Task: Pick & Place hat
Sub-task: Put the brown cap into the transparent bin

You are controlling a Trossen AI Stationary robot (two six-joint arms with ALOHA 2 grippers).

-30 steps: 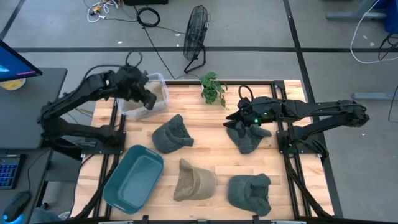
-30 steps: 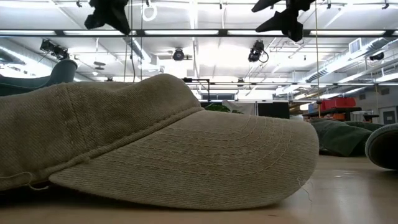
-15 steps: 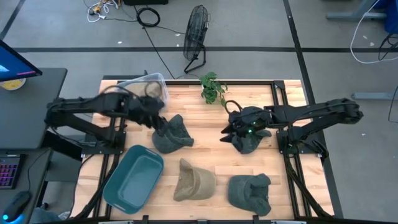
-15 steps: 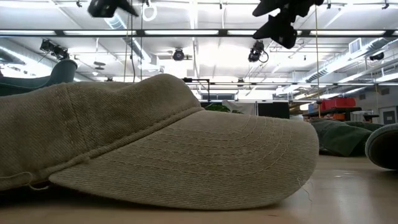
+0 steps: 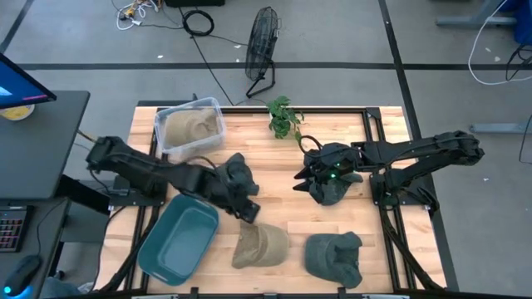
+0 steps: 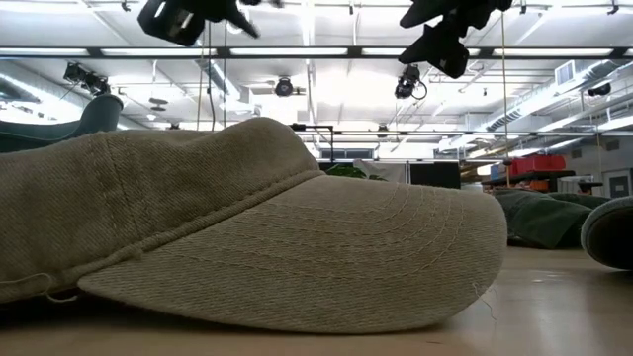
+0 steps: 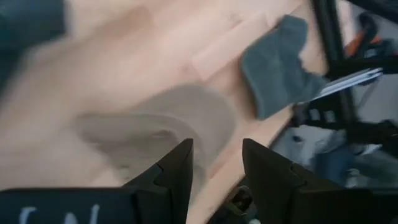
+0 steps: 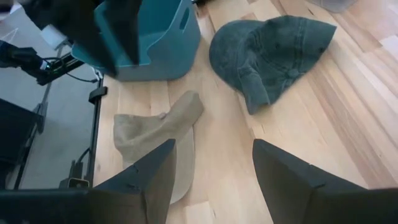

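A wooden table carries four loose hats. The tan hat lies near the front edge, beside the teal bin. The left gripper, fingers spread, has swung from the clear box to just over it, likely the next pick. The right gripper, spread, hovers at a dark hat.

High view looked straight down, far off, whole tabletop in frame. Low view sat at tabletop level, very close in front of the tan cap, facing the room. Left wrist view looked down close past its fingers at the same tan cap. Right wrist view, a bit farther, also caught it, plus the teal bin that high view showed.
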